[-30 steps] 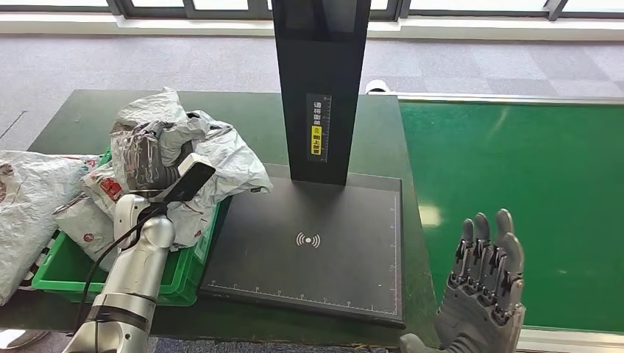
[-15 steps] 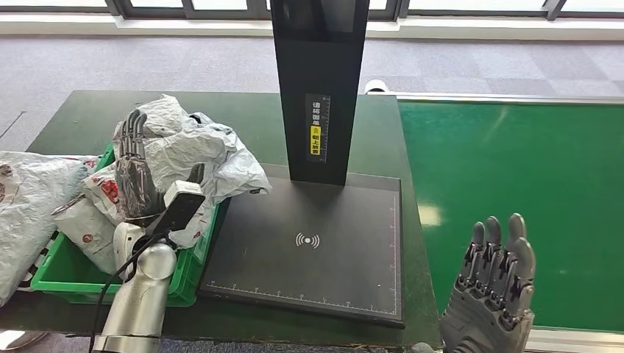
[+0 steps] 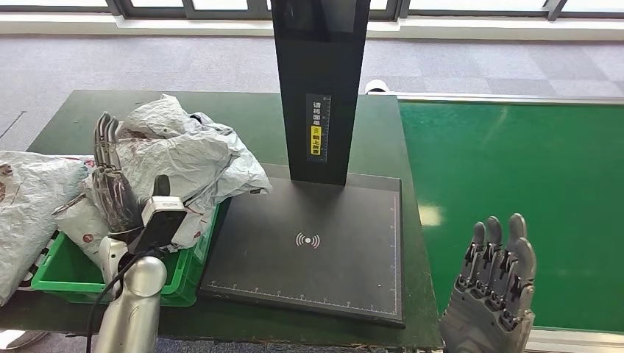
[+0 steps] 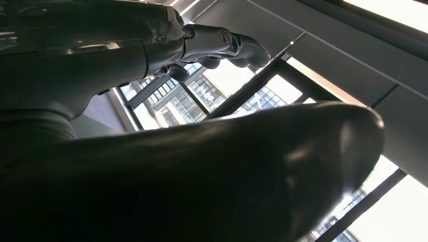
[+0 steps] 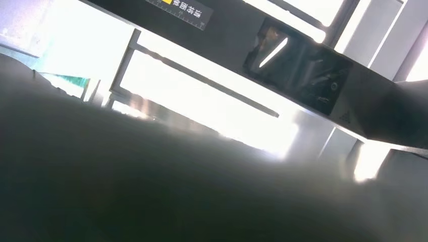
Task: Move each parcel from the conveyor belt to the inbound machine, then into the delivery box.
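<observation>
Several grey parcels (image 3: 188, 158) already fill the green delivery box (image 3: 184, 276) at your left; both the conveyor belt (image 3: 515, 198) on the right and the inbound machine's scan plate (image 3: 316, 243) look bare. Your left hand (image 3: 110, 187) stands upright beside the pile, fingers apart, holding nothing. Your right hand (image 3: 493, 283) waits near the belt's near edge, fingers straight, also holding nothing. Judging by this, you're between parcels: next comes a reach over the belt, keeping off the scanner post (image 3: 320, 88).

Crinkled plastic parcel (image 3: 193, 151), matt scanner plate (image 3: 316, 250)

parcels (image 3: 188, 158) in delivery box (image 3: 62, 271) left of inbound machine (image 3: 316, 250), conveyor belt (image 3: 515, 162) right
</observation>
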Controlling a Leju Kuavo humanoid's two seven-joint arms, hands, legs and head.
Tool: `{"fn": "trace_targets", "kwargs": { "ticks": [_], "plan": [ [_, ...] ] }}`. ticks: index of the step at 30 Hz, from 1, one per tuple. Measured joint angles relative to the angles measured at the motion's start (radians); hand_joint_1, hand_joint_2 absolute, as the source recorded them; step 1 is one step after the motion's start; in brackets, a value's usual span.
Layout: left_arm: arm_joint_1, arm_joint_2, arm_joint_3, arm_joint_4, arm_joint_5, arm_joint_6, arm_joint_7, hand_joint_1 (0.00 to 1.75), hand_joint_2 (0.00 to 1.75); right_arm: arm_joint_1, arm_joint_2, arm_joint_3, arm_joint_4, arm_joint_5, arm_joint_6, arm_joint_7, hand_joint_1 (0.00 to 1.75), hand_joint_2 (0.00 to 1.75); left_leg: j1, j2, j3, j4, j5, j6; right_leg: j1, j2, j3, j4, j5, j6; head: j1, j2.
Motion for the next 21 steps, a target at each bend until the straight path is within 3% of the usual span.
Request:
{"fn": "trace_targets", "kwargs": {
  "ticks": [5, 9, 11, 13, 15, 17, 19, 21],
  "plan": [
    [0.002, -0.002, 0.0, -0.007, 0.0, 0.0, 0.0, 0.0, 0.0, 0.0, 0.0, 0.0, 0.0, 0.0, 0.0, 0.0, 0.0, 0.0, 0.0, 0.0, 0.0, 0.0, 0.0, 0.0, 0.0, 0.0, 0.0, 0.0, 0.0, 0.0, 0.0, 0.0],
    [0.009, -0.003, 0.0, -0.014, 0.059, -0.006, -0.039, 0.0, 1.75, 0.002, 0.0, -0.001, 0.0, -0.008, -0.004, 0.0, 0.0, 0.0, 0.0, 0.0, 0.0, 0.0, 0.0, 0.0, 0.0, 0.0, 0.0, 0.0, 0.0, 0.0, 0.0, 0.0],
    [0.036, -0.004, -0.008, -0.034, 0.238, -0.077, -0.145, 0.0, 1.75, 0.017, 0.004, -0.008, 0.0, -0.04, -0.016, -0.002, 0.0, 0.0, 0.0, 0.0, 0.0, 0.0, -0.001, 0.0, 0.0, 0.0, 0.0, 0.0, -0.001, 0.0, 0.0, 0.0],
    [0.095, -0.003, -0.047, -0.077, 0.505, -0.302, -0.26, 0.0, 1.75, 0.046, 0.014, -0.047, 0.005, -0.098, -0.003, -0.016, 0.0, 0.0, 0.0, 0.0, 0.0, 0.0, -0.002, 0.0, 0.0, 0.0, 0.0, 0.0, -0.002, 0.0, 0.0, 0.0],
    [0.156, -0.002, -0.12, -0.131, 0.708, -0.662, -0.307, 0.0, 1.75, 0.063, 0.024, -0.122, 0.017, -0.155, 0.041, -0.033, 0.0, 0.0, 0.0, -0.001, -0.001, 0.0, -0.003, 0.001, 0.0, -0.002, 0.001, -0.001, -0.003, 0.001, 0.0, 0.0],
    [0.19, -0.003, -0.177, -0.17, 0.786, -1.008, -0.31, 0.0, 1.75, 0.064, 0.029, -0.185, 0.028, -0.183, 0.071, -0.04, 0.0, 0.0, -0.001, -0.003, -0.002, 0.0, -0.004, 0.002, -0.001, -0.004, 0.001, -0.001, -0.004, 0.002, 0.0, 0.0],
    [0.206, -0.002, -0.194, -0.195, 0.819, -1.188, -0.31, 0.0, 1.75, 0.068, 0.033, -0.216, 0.035, -0.184, 0.08, -0.043, 0.0, 0.0, -0.002, -0.002, 0.0, 0.0, -0.005, 0.002, -0.002, -0.003, 0.002, -0.001, -0.004, 0.002, 0.0, 0.0],
    [0.216, -0.003, -0.196, -0.21, 0.842, -1.207, -0.31, 0.0, 1.75, 0.071, 0.038, -0.231, 0.04, -0.179, 0.087, -0.043, 0.0, 0.0, -0.002, -0.001, 0.001, 0.0, -0.005, 0.002, -0.002, -0.003, 0.002, -0.001, -0.004, 0.002, 0.0, 0.0]
  ]
}}
